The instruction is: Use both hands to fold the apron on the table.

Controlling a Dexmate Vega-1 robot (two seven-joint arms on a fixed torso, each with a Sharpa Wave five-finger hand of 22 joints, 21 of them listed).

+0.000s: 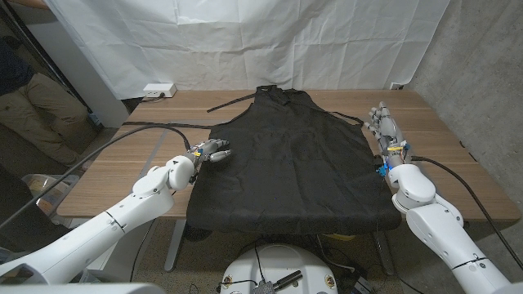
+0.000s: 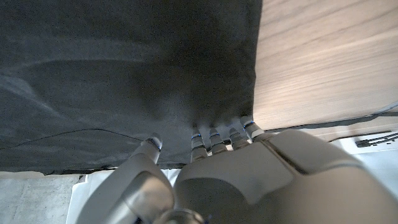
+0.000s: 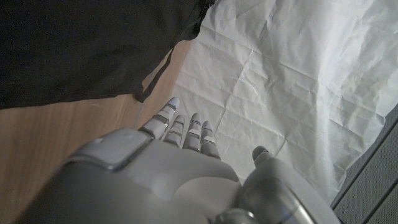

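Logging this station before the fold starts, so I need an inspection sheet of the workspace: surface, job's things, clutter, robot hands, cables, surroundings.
Surface: wooden table, bare beside the cloth.
Job's things: black apron spread unfolded, hem over the near edge, straps trailing at the far end.
Clutter: white power strip at the far left corner.
Robot hands: left robot hand touching the apron's left edge; right robot hand open beside the right edge, holding nothing.
Cables: black cable crosses the table's left side.
Surroundings: white sheet behind; person at left.
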